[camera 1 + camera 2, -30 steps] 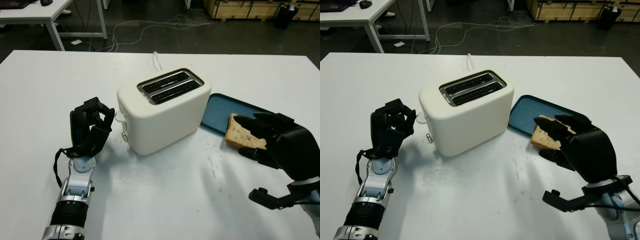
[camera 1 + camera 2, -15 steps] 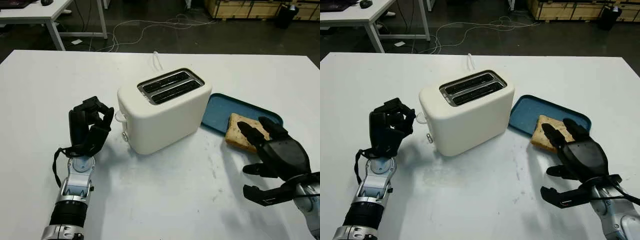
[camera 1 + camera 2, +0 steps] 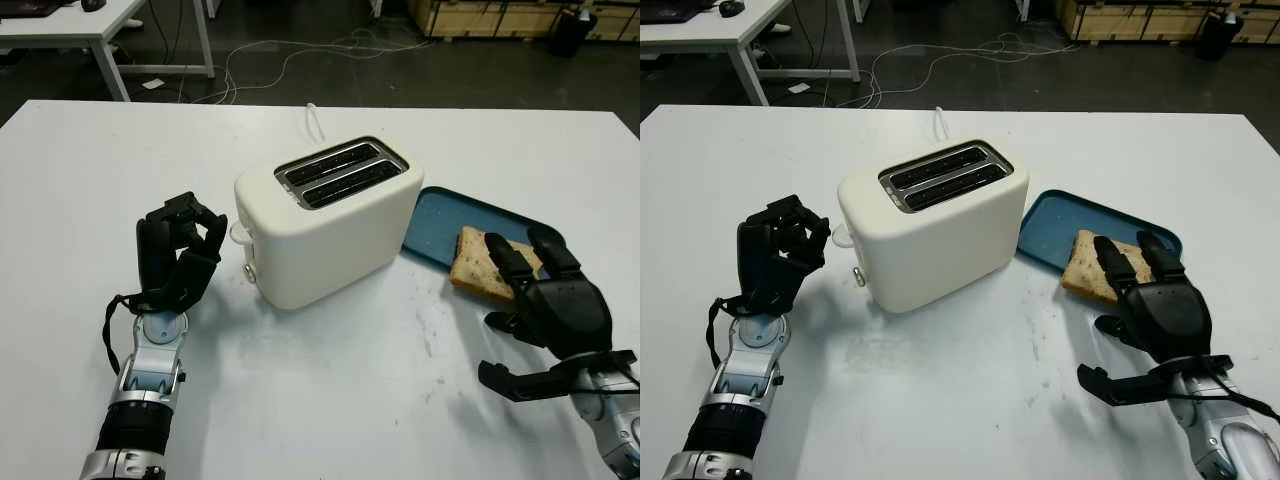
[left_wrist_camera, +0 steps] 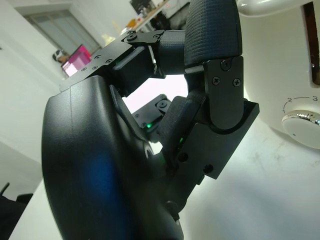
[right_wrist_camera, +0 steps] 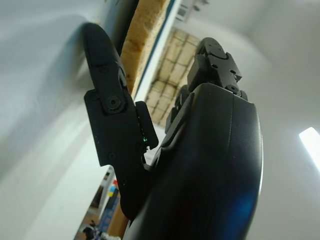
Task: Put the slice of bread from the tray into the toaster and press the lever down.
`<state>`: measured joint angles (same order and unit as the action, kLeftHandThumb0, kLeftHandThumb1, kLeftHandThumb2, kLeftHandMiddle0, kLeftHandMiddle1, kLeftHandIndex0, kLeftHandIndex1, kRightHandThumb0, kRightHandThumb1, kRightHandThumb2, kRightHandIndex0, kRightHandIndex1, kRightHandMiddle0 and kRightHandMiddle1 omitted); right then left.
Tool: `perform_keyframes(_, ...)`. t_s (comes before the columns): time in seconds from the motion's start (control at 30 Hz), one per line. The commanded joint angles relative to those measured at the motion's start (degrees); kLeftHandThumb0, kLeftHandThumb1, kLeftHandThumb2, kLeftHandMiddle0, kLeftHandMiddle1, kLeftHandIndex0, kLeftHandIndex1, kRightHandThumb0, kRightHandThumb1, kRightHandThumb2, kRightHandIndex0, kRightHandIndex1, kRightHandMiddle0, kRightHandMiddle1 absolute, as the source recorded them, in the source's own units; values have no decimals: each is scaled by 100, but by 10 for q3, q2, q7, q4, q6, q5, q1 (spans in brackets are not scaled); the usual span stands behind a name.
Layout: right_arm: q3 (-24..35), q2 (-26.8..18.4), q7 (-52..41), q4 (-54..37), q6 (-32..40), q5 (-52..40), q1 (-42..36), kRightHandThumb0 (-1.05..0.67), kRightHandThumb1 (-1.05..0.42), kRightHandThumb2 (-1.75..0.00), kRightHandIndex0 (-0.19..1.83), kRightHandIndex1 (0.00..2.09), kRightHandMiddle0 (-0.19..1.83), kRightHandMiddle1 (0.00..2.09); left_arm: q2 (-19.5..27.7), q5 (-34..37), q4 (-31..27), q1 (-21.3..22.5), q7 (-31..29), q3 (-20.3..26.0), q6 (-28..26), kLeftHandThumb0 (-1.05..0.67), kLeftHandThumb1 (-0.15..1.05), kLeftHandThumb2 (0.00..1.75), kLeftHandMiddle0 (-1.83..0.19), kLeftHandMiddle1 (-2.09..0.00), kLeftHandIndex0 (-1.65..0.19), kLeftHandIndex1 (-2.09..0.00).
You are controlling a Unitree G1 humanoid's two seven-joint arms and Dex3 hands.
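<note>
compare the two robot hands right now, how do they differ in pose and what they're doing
The left hand is raised beside the toaster, fingers curled, holding nothing; the right hand reaches low toward the tray, fingers over the bread slice, not clearly gripping it. The left hand is near the toaster's dial end; the right hand is on the opposite side. Both are black.

Right hand (image 3: 548, 300) has dropped lower, fingers (image 3: 505, 262) over the bread (image 3: 472, 265)
</note>
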<state>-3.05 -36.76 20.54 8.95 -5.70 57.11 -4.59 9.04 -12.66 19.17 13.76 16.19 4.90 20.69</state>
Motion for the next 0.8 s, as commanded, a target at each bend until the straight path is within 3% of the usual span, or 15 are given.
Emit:
perform_keyframes(0.0,-14,-11,24,20,-8,7,15,-39,-90,-2,16,10,25,8,3,-3,-2,11,0,-1,3,-96,71,64,-133,-148,-109,-141)
perform_keyframes(0.2,-55,-32,44,55,2,27,43,-36,-92,-2,20,17,32,9,-1,2,-3,12,3,0,7,-96,72,62,-134,-148,-111,-140)
perform_keyframes(0.3,-73,-39,34,61,7,33,52,-34,-92,-3,4,55,38,5,-2,2,-5,10,5,0,10,-96,73,61,-134,-149,-110,-140)
perform_keyframes(0.53,-101,-51,-47,31,56,49,60,-36,-92,-12,0,90,47,6,-7,8,-2,12,9,6,22,-97,75,58,-131,-149,-107,-142)
perform_keyframes(0.6,-109,-54,-47,28,65,62,63,-34,-92,-12,11,103,56,10,-10,14,-5,10,6,7,21,-97,76,57,-132,-150,-107,-143)
perform_keyframes(0.63,-111,-55,-43,28,67,65,63,-33,-92,-11,22,128,67,15,-10,15,-6,10,5,7,20,-96,76,57,-132,-150,-107,-143)
perform_keyframes(0.67,-112,-55,-37,28,66,66,64,-32,-92,-11,40,151,66,44,-10,13,-6,10,6,7,22,-96,76,57,-132,-150,-107,-143)
perform_keyframes(0.73,-112,-55,-26,31,64,63,64,-36,-92,-15,86,170,47,142,-8,7,-6,9,8,5,22,-96,76,57,-131,-150,-106,-143)
perform_keyframes(0.77,-112,-56,-18,33,61,63,64,-37,-92,-16,96,172,45,158,-8,5,-6,9,9,5,20,-96,77,57,-131,-151,-106,-143)
